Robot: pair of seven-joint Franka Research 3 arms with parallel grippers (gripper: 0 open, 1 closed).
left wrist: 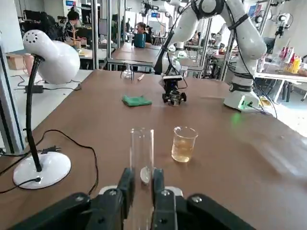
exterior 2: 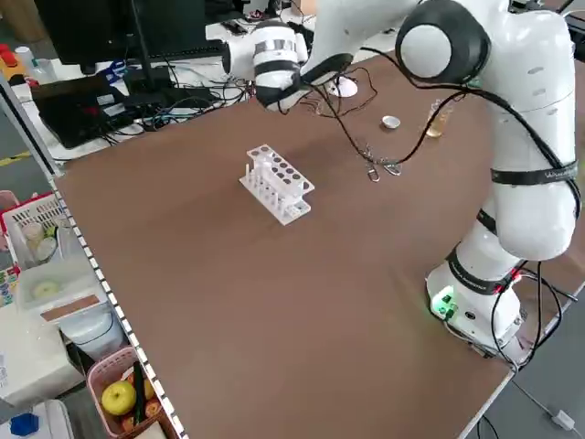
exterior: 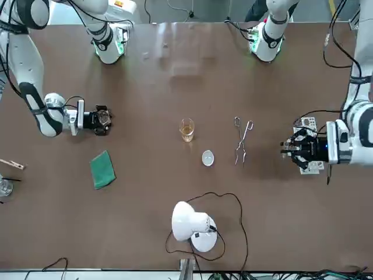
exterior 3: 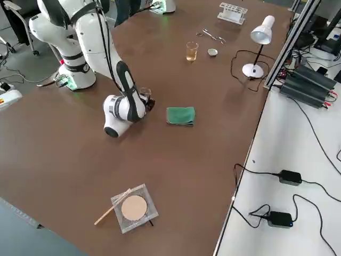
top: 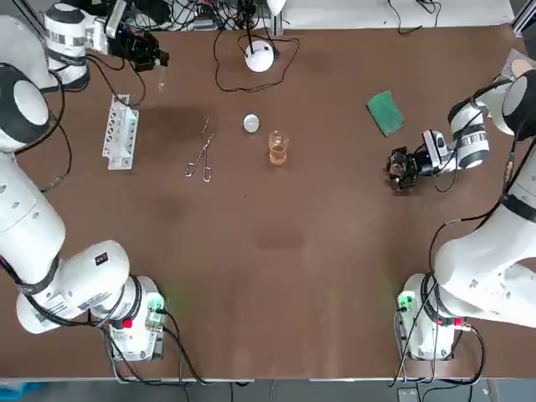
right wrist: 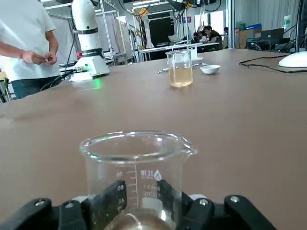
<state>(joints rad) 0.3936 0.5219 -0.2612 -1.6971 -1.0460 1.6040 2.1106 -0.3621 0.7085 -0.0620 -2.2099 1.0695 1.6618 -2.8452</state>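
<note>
From overhead, the left gripper [top: 157,59] is hovering near the tabletop's far left corner, beyond the test tube rack [top: 121,131], while the right gripper [top: 399,170] is lying low right of the middle, just robot-side of the green cloth [top: 385,112]. From the front, a beaker of amber liquid [exterior: 186,129], a small dish [exterior: 207,157] and tongs [exterior: 242,140] are sitting mid-table. At the left wrist, fingers [left wrist: 126,184] are clamping a glass test tube [left wrist: 142,148] upright. It is probably light, slick and thin-walled, best squeezed gently across its wall. At the right wrist, a clear glass beaker [right wrist: 139,158] is standing right at that gripper; whether it is being gripped I cannot tell. Stiff but brittle, it wants holding below the rim.
</note>
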